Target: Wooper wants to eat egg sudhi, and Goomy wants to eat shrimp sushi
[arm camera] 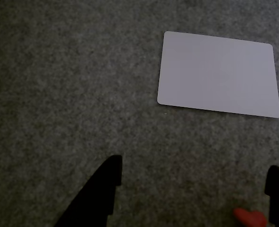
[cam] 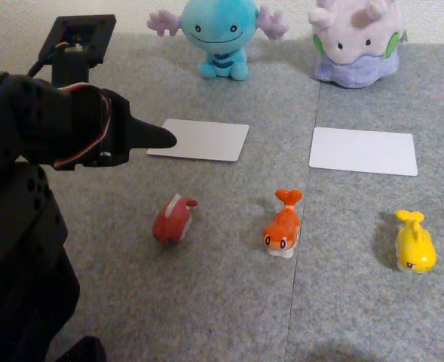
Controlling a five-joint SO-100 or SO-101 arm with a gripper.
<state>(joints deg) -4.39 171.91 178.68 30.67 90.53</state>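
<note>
At left of the other view, hung the hand (cam: pixel 157 137) above the grey surface (cam: pixel 229 302), empty, its black tip reaching toward the near white card (cam: pixel 199 139). Seen from the wrist view as two dark fingers (arm camera: pixel 99 194) spread wide apart at the bottom edge, nothing between them but carpet; a red scrap (arm camera: pixel 250 217) at lower right, probably the tail of the dark red fish (cam: pixel 173 219).

Set out in a row across the lower middle of the other view, well apart, likely for easy single picks: red fish at left, shrimp sushi (cam: pixel 283 225) in the centre, egg sudhi (cam: pixel 415 243) at lower right. Neither yet moved to a card.

Propped along the top edge as diners: Wooper (cam: pixel 218 34) behind the left card, Goomy (cam: pixel 355 41) behind the right card (cam: pixel 363 151), each card seemingly laid as a plate. Judged barely begun.
</note>
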